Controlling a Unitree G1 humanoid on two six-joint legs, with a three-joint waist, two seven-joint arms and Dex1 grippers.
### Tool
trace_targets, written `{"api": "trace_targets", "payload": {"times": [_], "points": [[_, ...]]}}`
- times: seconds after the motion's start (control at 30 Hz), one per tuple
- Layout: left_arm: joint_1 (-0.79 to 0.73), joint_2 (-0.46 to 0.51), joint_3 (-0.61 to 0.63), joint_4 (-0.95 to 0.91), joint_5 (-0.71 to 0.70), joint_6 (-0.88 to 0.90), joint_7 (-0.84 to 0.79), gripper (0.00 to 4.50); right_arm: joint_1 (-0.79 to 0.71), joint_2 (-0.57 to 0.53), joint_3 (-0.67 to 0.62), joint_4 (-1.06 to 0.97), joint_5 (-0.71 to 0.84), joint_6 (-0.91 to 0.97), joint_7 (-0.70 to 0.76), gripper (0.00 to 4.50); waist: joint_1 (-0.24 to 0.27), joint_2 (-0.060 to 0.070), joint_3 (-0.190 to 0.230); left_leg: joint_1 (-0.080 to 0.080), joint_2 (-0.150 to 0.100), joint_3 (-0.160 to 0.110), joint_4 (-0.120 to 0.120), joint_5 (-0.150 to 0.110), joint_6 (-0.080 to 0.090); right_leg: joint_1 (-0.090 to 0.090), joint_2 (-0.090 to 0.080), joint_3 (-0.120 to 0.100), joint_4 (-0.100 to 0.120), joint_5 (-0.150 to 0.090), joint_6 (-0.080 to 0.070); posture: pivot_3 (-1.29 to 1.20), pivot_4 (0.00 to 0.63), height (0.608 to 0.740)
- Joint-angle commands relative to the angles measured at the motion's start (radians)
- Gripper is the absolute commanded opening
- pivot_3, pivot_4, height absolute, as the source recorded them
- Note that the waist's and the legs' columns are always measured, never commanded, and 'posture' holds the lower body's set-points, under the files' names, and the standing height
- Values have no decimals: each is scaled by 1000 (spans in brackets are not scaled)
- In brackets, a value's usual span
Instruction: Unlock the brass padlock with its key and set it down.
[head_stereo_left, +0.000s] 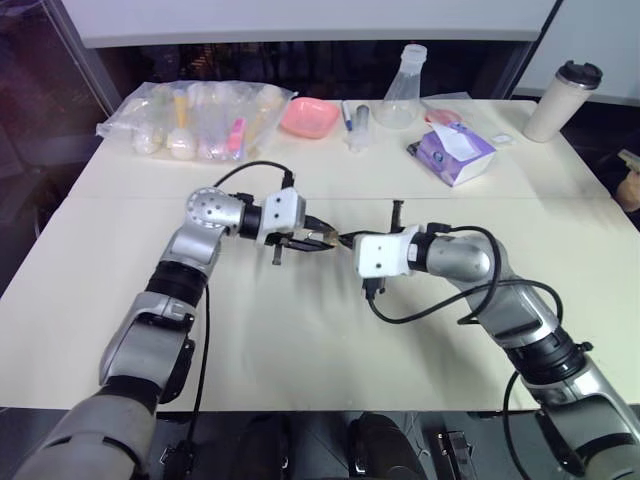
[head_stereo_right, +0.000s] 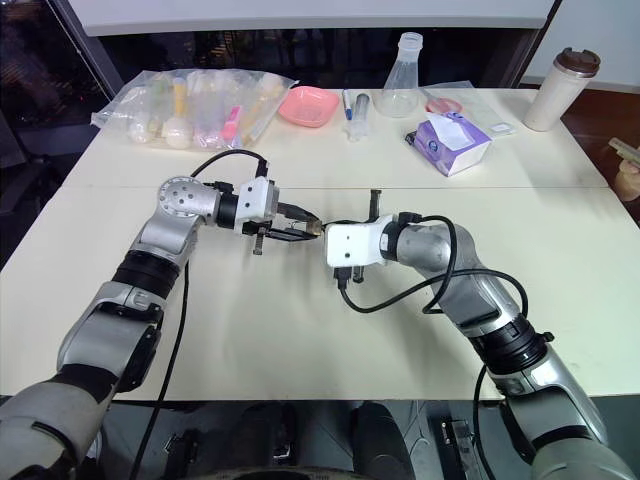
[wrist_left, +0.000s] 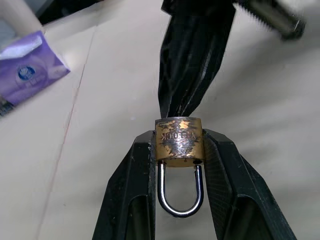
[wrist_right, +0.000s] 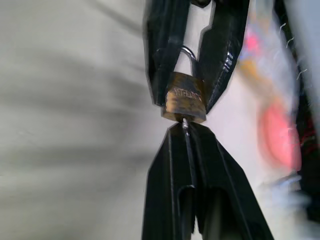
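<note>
brass padlock (wrist_left: 178, 141) sits clamped in my left gripper (wrist_left: 178, 150) above the table (head_stereo_left: 300, 340); right gripper (wrist_right: 186, 131) is pinched on the key (wrist_right: 185, 125) at the keyhole. i reckon turning comes next, shackle looks closed.

We see left claw (head_stereo_left: 318, 240) and right claw (head_stereo_left: 345, 242) meeting tip to tip above mid surface (head_stereo_left: 300, 340), small brass padlock with steel shackle (wrist_left: 179, 141) between them. Behind, along far edge: clear plastic bag of round and cone-shaped things left, pink bowl (head_stereo_left: 308, 117), glass flask (head_stereo_left: 400, 90), purple tissue pack (head_stereo_left: 455, 153), lidded cup (head_stereo_left: 560, 100) far right.
</note>
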Motion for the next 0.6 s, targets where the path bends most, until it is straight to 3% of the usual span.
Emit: {"api": "trace_targets", "payload": {"times": [0.03,0.2,0.6], "points": [[-12,37,7,-70,-59,157,-79,736,15,-37,-37,12,-82,-189,-129,1227,-2,0,0,0,0,0,0,0,0,0,0,0,0,0,0,0,150,715],[-9,48,3,-105,-66,218,-104,736,20,-42,-58,52,-122,-295,-220,3751,-2,0,0,0,1,0,0,1,-1,0,0,0,1,0,0,0,150,715],[-30,28,3,-104,-74,216,-123,736,-27,0,-44,113,-93,-441,-237,3751,-1,0,0,0,1,0,1,1,-1,0,0,0,1,0,0,0,150,715]]}}
